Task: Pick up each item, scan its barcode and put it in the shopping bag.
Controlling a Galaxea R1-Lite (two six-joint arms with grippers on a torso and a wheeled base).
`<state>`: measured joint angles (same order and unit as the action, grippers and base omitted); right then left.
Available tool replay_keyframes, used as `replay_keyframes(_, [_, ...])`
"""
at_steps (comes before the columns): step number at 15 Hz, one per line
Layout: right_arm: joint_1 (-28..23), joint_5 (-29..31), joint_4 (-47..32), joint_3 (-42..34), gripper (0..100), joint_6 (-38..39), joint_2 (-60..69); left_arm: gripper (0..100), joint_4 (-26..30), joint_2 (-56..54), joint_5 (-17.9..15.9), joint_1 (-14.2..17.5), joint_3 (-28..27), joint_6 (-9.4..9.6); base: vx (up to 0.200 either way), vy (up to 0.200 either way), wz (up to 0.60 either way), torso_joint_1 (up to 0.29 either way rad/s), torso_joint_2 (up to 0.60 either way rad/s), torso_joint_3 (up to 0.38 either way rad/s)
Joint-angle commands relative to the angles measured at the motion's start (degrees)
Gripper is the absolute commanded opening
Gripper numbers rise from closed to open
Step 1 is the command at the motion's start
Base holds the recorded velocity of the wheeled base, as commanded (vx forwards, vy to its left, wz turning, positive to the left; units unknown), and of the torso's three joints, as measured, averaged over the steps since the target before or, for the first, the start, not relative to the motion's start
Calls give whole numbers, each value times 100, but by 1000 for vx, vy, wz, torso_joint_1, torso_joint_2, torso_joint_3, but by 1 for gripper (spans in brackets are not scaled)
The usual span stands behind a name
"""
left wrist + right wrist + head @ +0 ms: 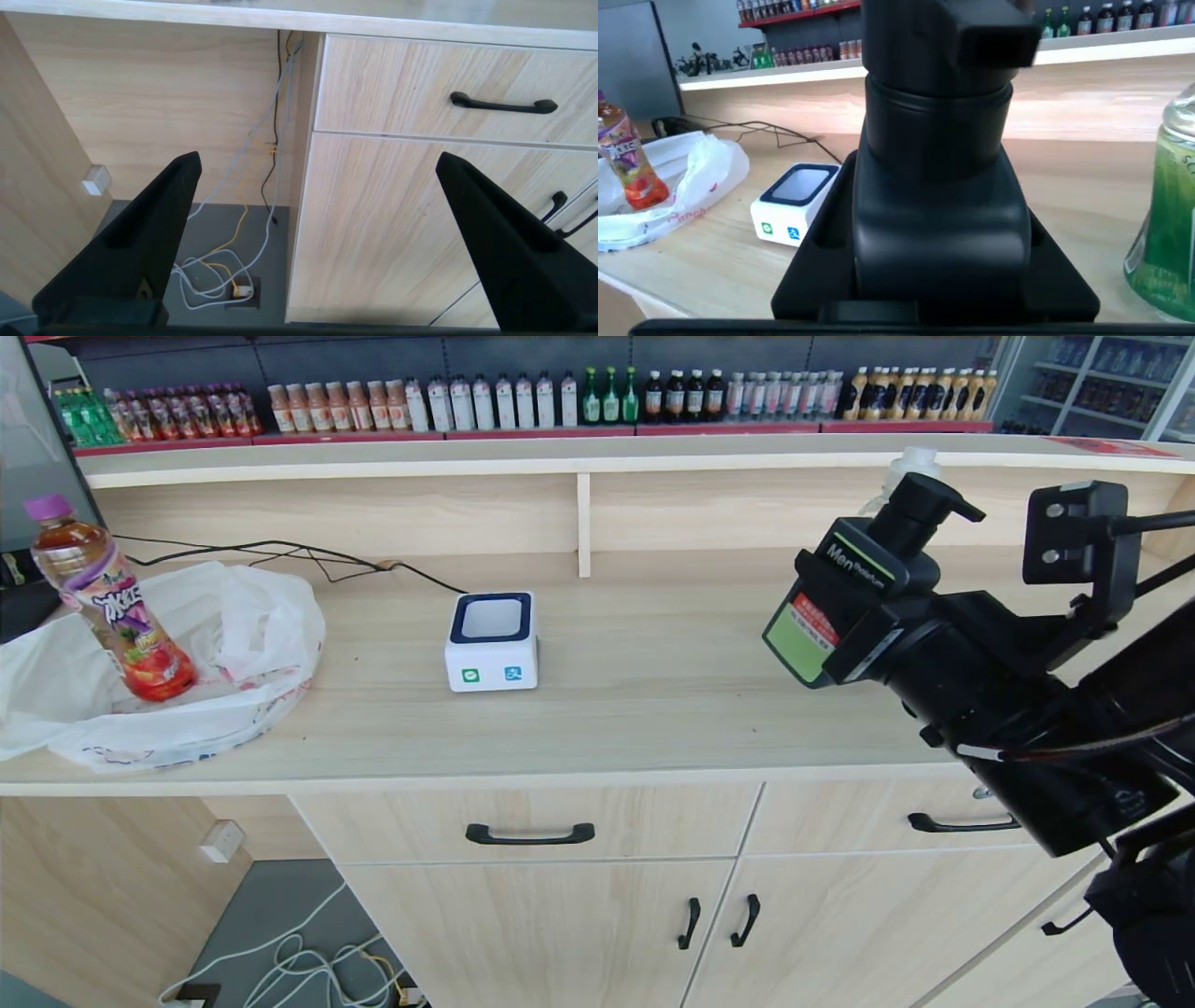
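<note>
Right claw [873,635] grips the rigid, probably heavy, slick pump bottle [859,569] mid-body at frame right, off the pump; left claw [318,159] released.

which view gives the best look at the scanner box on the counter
The head view: the scanner sits whole and unblocked on the counter, top window and front icons plain. The right wrist view catches it aslant, one edge behind the black pump bottle. The left wrist view faces the cabinet fronts below.
</note>
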<state>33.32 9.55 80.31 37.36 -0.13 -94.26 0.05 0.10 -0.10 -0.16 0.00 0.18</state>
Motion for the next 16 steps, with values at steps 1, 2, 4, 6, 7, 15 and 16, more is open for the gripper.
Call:
replay_keyframes(1, [-159,3,11,34,0,22,-137,100,-5,-1,1,7,0,-1,0,0,0,0,0,0])
replay_keyframes(2, [-150,30,20,96,0,-13,-137,100,-5,-1,1,7,0,-1,0,0,0,0,0,0])
replay_keyframes(4, [-150,47,46,184,0,-4,-128,100,-5,-1,1,7,0,-1,0,0,0,0,0,0])
replay_keyframes(6, [-141,47,169,60,0,-13,-75,100,4,-1,1,7,0,-1,0,0,0,0,0,0])
replay_keyframes(7, [-150,39,204,78,0,-4,-58,100,-5,-1,1,7,0,-1,0,0,0,0,0,0])
replay_keyframes(15, [-317,-14,283,-54,0,22,-31,100,-5,-1,1,7,0,-1,0,0,0,0,0,0])
replay_keyframes(16, [-317,-14,301,-36,0,31,-31,100,-5,-1,1,7,0,-1,0,0,0,0,0,0])
